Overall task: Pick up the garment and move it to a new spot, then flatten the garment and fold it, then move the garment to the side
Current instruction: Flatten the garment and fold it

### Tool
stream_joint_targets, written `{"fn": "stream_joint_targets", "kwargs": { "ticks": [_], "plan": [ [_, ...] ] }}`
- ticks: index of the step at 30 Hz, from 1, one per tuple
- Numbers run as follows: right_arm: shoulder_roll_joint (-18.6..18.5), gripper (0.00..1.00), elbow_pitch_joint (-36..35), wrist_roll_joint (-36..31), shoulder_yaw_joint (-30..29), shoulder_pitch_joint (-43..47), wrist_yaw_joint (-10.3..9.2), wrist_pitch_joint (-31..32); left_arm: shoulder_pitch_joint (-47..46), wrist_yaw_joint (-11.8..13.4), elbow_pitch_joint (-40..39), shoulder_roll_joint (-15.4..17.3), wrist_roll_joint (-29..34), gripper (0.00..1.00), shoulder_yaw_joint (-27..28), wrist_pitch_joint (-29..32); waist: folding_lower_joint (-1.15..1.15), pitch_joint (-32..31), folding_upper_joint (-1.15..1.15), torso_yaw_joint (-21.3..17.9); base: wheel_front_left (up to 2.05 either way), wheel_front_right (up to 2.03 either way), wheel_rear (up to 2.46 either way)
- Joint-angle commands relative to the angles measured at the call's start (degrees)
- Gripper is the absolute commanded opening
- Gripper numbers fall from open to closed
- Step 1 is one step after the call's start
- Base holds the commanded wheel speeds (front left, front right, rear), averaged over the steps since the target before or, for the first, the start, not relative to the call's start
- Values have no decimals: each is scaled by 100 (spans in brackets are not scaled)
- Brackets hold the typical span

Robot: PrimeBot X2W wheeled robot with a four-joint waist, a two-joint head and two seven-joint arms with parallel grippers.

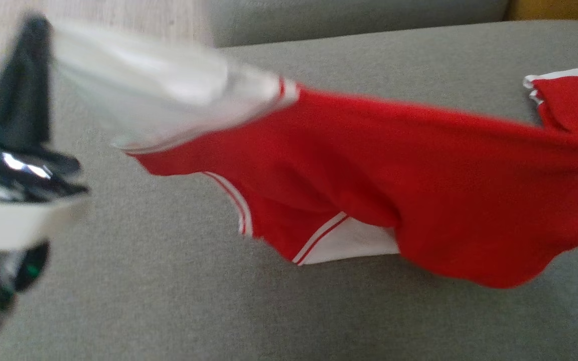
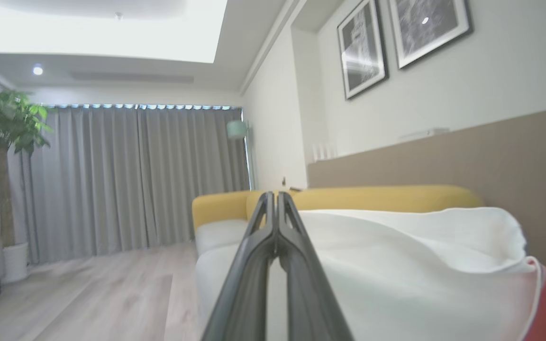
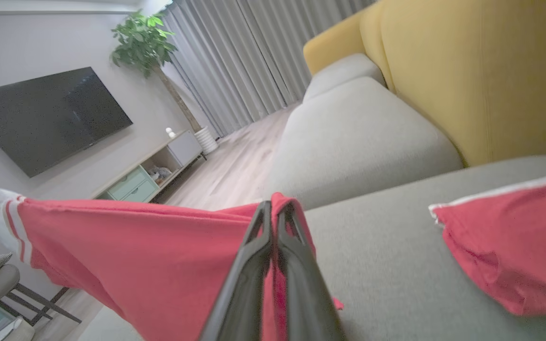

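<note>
You're relocating the garment (image 1: 369,190), stretched above the sofa seat (image 1: 168,291), left pincer (image 2: 275,196) clenching its white sleeve (image 1: 168,100), right pincer (image 3: 277,206) clenching red cloth (image 3: 159,255); next needs even lowering.

Home living room: sofa (image 3: 363,128), wall television (image 3: 45,118), curtains (image 2: 135,175).

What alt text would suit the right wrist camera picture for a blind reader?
Two dark fingers pinch shut on the edge of a red fabric garment with white striped trim, stretched off to the left. Beyond lie a grey fabric sofa seat and its yellow backrest.
</note>
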Motion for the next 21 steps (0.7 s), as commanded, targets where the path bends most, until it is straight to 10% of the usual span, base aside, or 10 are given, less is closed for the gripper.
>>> {"fn": "stream_joint_targets", "kwargs": {
  "ticks": [1,11,21],
  "plan": [
    [-316,0,-249,107,-117,-209,-4,62,-467,-64,-218,316,-116,0,456,61,1,-98,0,-65,0,0,0],
    [-1413,0,353,65,84,-2616,-4,701,-2863,-1062,324,493,-573,0,461,1179,1,374,0,-88,0,0,0],
    [-1139,0,2503,-1490,1664,-6639,-4,242,-5750,-1952,3073,-473,396,0,-369,1161,1,1697,0,114,0,0,0]
  ]
}}
